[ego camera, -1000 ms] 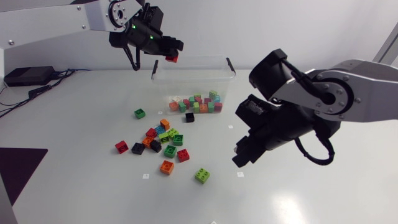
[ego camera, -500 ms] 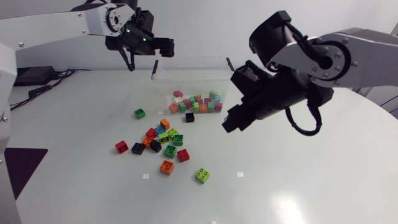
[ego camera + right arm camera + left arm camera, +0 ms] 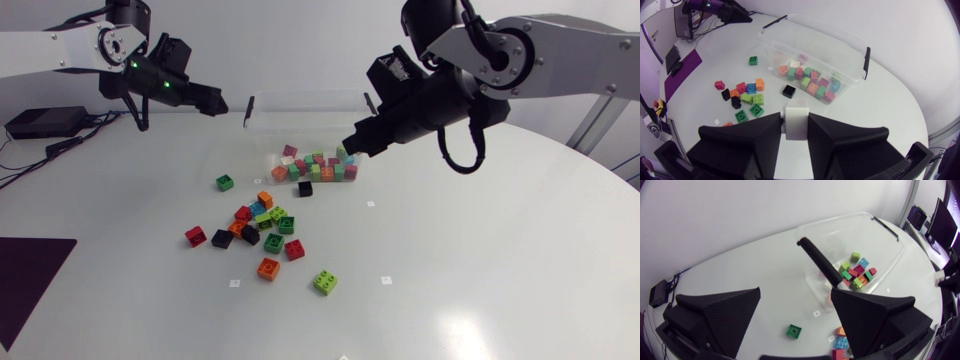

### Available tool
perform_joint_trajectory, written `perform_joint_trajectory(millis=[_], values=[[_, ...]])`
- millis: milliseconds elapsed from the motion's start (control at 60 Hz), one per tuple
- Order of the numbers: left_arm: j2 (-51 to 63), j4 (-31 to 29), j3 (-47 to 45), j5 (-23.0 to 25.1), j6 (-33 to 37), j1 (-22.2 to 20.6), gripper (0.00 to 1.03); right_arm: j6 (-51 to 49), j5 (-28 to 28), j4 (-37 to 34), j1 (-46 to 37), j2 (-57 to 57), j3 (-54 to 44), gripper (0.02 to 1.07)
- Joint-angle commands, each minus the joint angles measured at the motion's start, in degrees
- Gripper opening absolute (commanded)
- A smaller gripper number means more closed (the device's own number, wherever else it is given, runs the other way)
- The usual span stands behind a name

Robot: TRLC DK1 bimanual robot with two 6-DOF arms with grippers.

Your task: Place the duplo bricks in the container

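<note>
white brick (image 3: 796,122); orange brick (image 3: 268,268); lime brick (image 3: 325,282); clear container (image 3: 262,127)

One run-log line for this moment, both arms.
left gripper: open, empty, clear of container | right gripper: shut on white brick, near container | loose bricks: on table

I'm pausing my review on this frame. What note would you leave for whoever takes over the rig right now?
Left gripper: open, empty, off the container's left end.
Right gripper: shut on a white brick, at the container's right side, not yet released.
Done: many bricks in the container.
Left on the table: black brick just in front of the container, green brick, main cluster, plus red, orange and lime strays.
Next, probably: drop the white brick in, then pick up the loose ones.
</note>
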Motion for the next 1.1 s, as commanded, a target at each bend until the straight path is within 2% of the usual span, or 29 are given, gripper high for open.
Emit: perform_joint_trajectory(millis=[0, 267, 550, 1083], values=[[-1.0, -0.4, -2.8, 0.9, 4.9, 0.6, 0.99, 2.0, -0.1, 1.4, -0.3, 1.8, 2.2, 0.35], [2.3, -1.7, -5.0, 1.3, 12.5, 0.1, 0.98, 4.1, 0.8, 4.4, -1.2, 6.2, 7.0, 0.35], [7.4, -3.9, -3.5, 1.2, 18.3, 0.2, 0.98, 5.1, 1.8, 8.3, -1.7, 10.9, 9.6, 0.35], [14.6, -8.0, 1.4, 1.1, 24.3, 0.9, 0.98, 6.3, 4.2, 12.9, -2.2, 19.4, 16.8, 0.35]])
